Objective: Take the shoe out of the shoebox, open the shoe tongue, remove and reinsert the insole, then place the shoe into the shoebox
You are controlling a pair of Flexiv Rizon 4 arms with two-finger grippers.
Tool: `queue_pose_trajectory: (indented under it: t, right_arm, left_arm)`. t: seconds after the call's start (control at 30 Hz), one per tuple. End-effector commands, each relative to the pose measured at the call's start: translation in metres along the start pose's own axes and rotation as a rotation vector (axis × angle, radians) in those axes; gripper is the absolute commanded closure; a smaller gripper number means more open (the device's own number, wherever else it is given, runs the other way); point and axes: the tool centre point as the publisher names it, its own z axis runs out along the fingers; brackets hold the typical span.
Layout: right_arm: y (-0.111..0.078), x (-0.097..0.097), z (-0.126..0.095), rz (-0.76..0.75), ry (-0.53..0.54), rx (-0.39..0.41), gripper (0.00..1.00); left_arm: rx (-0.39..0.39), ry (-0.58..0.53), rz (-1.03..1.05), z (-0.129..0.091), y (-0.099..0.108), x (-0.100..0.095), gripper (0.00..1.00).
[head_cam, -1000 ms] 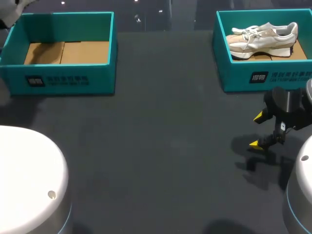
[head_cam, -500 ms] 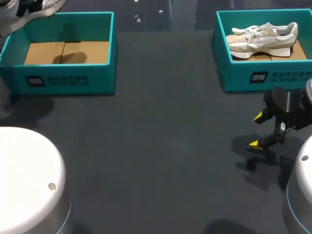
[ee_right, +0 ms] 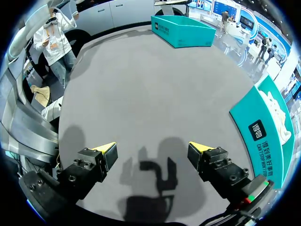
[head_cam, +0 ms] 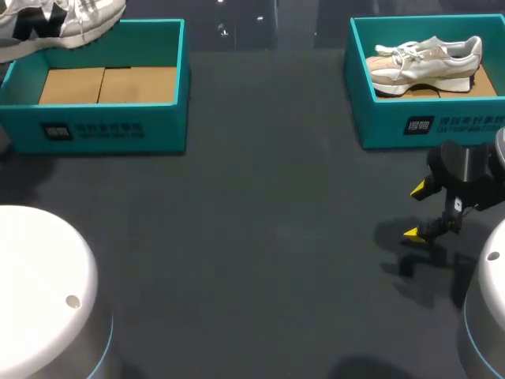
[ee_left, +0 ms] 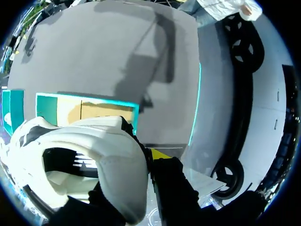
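Observation:
A white shoe with black markings (head_cam: pixel 55 24) hangs above the far left corner of the empty left shoebox (head_cam: pixel 102 130). In the left wrist view my left gripper (ee_left: pixel 149 160) is shut on the heel collar of this shoe (ee_left: pixel 89 155), with the shoebox (ee_left: pixel 84 106) below and ahead. That gripper is outside the head view. My right gripper (head_cam: pixel 418 212) stands open over bare table in front of the right shoebox (head_cam: pixel 426 122). Nothing is between its fingers (ee_right: pixel 153 150).
The right shoebox holds a beige and white shoe (head_cam: pixel 426 59); in the right wrist view that box (ee_right: pixel 258 127) is beside the gripper, and the left shoebox (ee_right: pixel 181 30) lies far ahead. Dark table surface (head_cam: pixel 268 237) stretches between the boxes.
The held shoe has moved rightward into the head view, from a sliver at the corner to hanging over the left shoebox's far left corner. The right arm has stayed still.

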Motion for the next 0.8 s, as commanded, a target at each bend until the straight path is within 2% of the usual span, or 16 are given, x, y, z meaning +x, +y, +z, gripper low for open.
queue_pose_trajectory:
  t: [0.03,0.23,0.8]
  right_arm:
    - [0.000,0.002,-0.001,0.001,-0.003,0.002,0.00]
    - [0.000,0.002,-0.001,0.001,-0.003,0.002,0.00]
    - [0.000,0.002,-0.001,0.001,-0.003,0.002,0.00]
  left_arm:
    - [-0.021,-0.022,0.142,0.000,0.006,0.004,1.00]
    - [-0.082,0.022,0.186,0.012,0.015,0.000,1.00]
    - [-0.037,0.095,0.175,0.066,0.017,-0.026,1.00]
